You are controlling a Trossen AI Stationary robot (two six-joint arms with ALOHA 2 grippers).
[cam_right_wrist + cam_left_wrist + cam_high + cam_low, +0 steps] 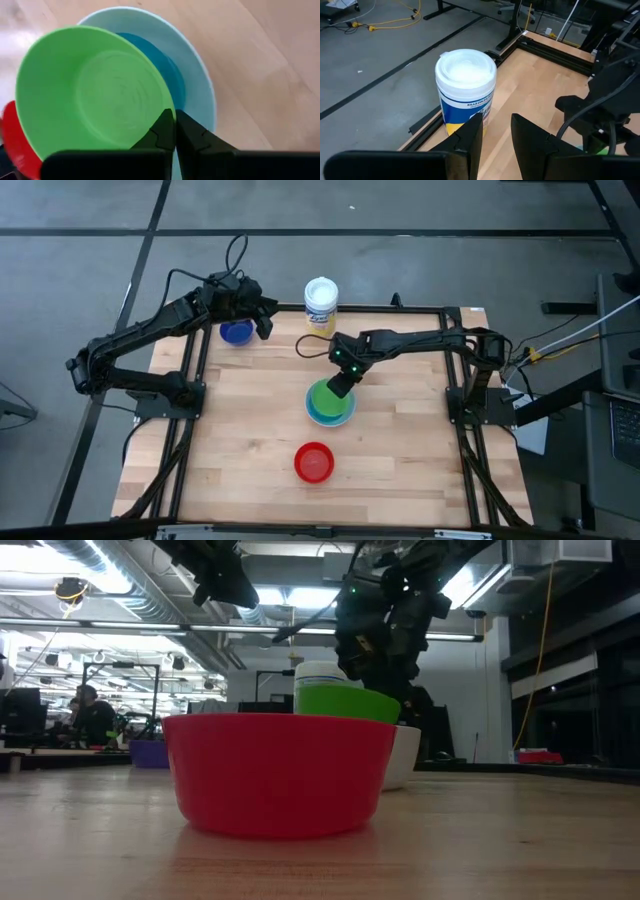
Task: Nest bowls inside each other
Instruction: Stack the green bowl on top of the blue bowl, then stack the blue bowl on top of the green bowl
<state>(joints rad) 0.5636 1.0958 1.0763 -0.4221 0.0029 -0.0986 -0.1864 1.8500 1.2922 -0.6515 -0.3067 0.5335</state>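
Observation:
A green bowl [95, 90] sits in a teal-blue bowl [170, 75], which is inside the white bowl [202, 85] at mid-table. The green bowl stands off-centre, and its rim [347, 700] rises above the white bowl [405, 755]. My right gripper [341, 390] is shut on the green bowl. The red bowl [314, 462] rests on its base nearer the table's near edge. A dark blue bowl [237, 332] sits at the far left. My left gripper [265, 325] hovers open beside it, with nothing between its fingers [470, 137]. My right gripper pinches the green bowl's rim [167, 107] between its two fingers, one finger on the inner side and one on the outer. The fingers come slanting down from the table's right and far side. Whether the bowl's base rests in the teal-blue bowl is hidden.
A tall canister [321, 303] with a white lid and a blue and yellow label stands at the table's far edge, between the two arms. Bare wood lies at the left and right of the red bowl. A black frame [440, 310] borders the table.

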